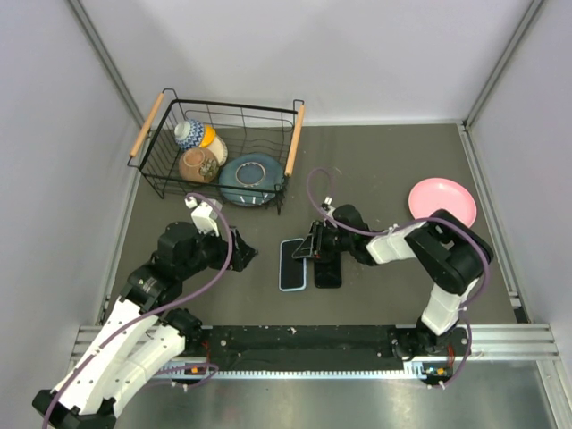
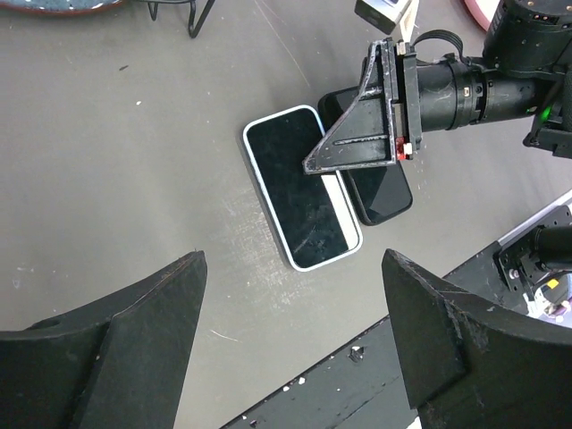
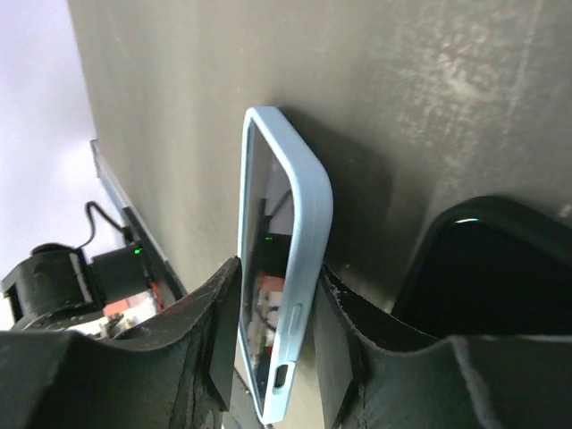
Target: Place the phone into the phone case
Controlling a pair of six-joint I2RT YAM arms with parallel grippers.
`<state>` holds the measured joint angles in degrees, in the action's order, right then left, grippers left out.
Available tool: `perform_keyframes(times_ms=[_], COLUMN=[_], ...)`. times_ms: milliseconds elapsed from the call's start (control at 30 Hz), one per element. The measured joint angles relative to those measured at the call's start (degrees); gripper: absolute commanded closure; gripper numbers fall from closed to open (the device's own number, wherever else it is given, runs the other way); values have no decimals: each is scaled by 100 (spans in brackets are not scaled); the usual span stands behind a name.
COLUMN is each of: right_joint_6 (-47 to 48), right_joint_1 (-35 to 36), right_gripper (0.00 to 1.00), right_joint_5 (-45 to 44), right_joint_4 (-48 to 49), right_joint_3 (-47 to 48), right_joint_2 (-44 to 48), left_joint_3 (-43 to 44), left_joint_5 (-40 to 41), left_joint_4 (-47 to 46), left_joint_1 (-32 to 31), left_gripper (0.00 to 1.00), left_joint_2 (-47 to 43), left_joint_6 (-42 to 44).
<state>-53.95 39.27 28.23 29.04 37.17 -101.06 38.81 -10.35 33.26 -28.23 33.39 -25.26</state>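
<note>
**Inspector:** Status of right hand [image 3: 275, 286]?

**Operator:** Opening, by my reading. On my right wrist feed its fingers [image 3: 214, 331] sit one on each face of the blue-rimmed slab [image 2: 299, 188], loosely around a long edge.

**Inspector:** Location of that slab?

**Operator:** Mid tabletop [image 2: 116, 179], in front of both arms. A black slab [image 2: 384, 192] lies just beside it, on the right arm's side. I cannot tell which is phone and which is case.

**Inspector:** Left hand [image 2: 293, 268]?

**Operator:** Fingers well apart, nothing between them, held above the tabletop near the blue-rimmed slab. A wire basket [image 1: 154, 175] of bowls [image 1: 198, 164] stands far left, a pink plate [image 1: 442, 198] far right.
</note>
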Motion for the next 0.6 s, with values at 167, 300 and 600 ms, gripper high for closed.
perform_keyframes(times_ms=[167, 300, 600], right_joint_6=[229, 487, 1158], right_joint_1=[0, 0, 0], right_gripper=[58, 57, 49], right_joint_5=[-227, -431, -890], right_joint_4=[-824, -1427, -2688], right_joint_3=[179, 304, 614], right_joint_2=[249, 660, 2024], left_joint_3=[0, 0, 0], left_joint_5=[37, 13, -144], left_joint_4=[33, 37, 17], left_joint_1=[0, 0, 0], left_gripper=[15, 14, 15], left_joint_2=[35, 46, -229], left_joint_6=[-9, -4, 0])
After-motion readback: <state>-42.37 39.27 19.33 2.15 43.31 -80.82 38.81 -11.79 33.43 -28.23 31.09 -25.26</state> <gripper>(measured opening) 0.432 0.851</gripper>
